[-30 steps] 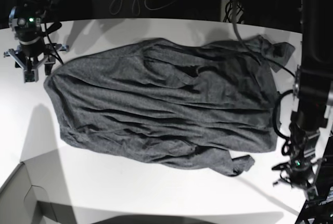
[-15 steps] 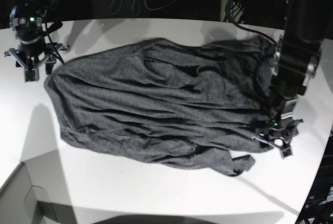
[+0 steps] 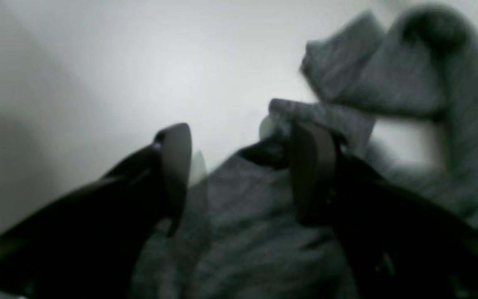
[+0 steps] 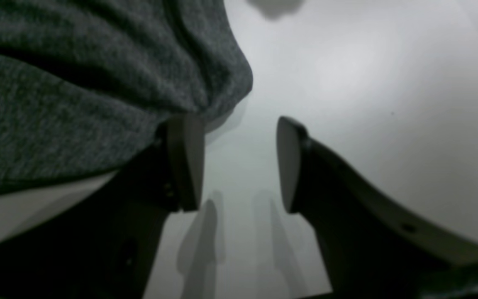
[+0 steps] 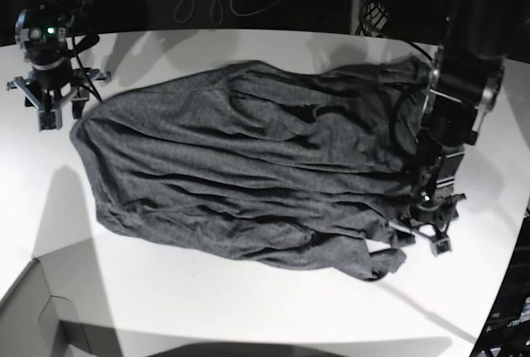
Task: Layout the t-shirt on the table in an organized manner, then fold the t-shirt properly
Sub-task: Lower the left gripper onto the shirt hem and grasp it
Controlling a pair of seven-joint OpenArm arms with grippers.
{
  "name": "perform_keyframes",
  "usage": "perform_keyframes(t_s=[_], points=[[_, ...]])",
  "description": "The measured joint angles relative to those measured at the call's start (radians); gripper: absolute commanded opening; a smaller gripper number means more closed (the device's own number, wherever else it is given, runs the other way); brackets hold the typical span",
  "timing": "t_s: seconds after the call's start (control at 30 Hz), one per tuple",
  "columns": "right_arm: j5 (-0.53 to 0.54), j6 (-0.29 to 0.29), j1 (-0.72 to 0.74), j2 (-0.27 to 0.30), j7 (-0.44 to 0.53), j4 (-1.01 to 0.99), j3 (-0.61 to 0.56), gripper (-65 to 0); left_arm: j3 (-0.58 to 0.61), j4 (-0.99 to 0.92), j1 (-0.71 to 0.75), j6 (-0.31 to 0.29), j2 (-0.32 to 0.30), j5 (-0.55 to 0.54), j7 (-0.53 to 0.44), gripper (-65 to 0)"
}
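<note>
A: How do the jaws stand?
B: The left gripper (image 3: 239, 166) gapes over the heather-grey t-shirt (image 5: 248, 175), one finger (image 3: 311, 166) against a rumpled fold. The right gripper (image 4: 239, 162) is spread too, empty, beside the hem.
A: And the shirt?
B: Spread wrinkled across the smooth white table (image 5: 248, 307); a grey box corner (image 5: 37, 311) sits nearest.

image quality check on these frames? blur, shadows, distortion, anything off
Left wrist: motion-blurred throughout, t-shirt folds smeared. Right wrist: sharper, with finger shadows on the table. Base: fisheye bends the table edge, hard arm shadows, dark background.
</note>
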Motion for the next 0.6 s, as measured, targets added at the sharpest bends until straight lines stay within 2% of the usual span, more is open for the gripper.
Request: perform_keyframes(t_s=[0.1, 0.17, 0.3, 0.4, 0.5, 0.6], points=[[0.004, 0.0, 0.003, 0.002, -0.003, 0.0, 0.002, -36.3, -0.121, 0.155, 0.082, -0.003, -0.032, -0.035, 0.001, -32.4], [0.003, 0.0, 0.003, 0.005, -0.002, 0.0, 0.004, -36.3, -0.148, 0.201, 0.119, 0.005, -0.052, -0.024, -0.001, -32.4], [0.002, 0.0, 0.009, 0.004, -0.004, 0.0, 0.002, -36.3, -0.145, 0.201, 0.127, 0.009, -0.039, 0.023, 0.009, -32.4], [0.003, 0.0, 0.017, 0.002, 0.0, 0.0, -0.001, -36.3, -0.145, 0.153, 0.116, -0.011, -0.028, 0.042, -0.003, -32.4], [0.002, 0.001, 0.014, 0.003, -0.003, 0.0, 0.001, -36.3, -0.145, 0.069, 0.122, -0.009, -0.013, 0.089, -0.08, -32.4], [0.002, 0.001, 0.013, 0.001, -0.004, 0.0, 0.0, -36.2, -0.146, 0.039, 0.105, -0.004, -0.004, 0.123, -0.071, -32.4]])
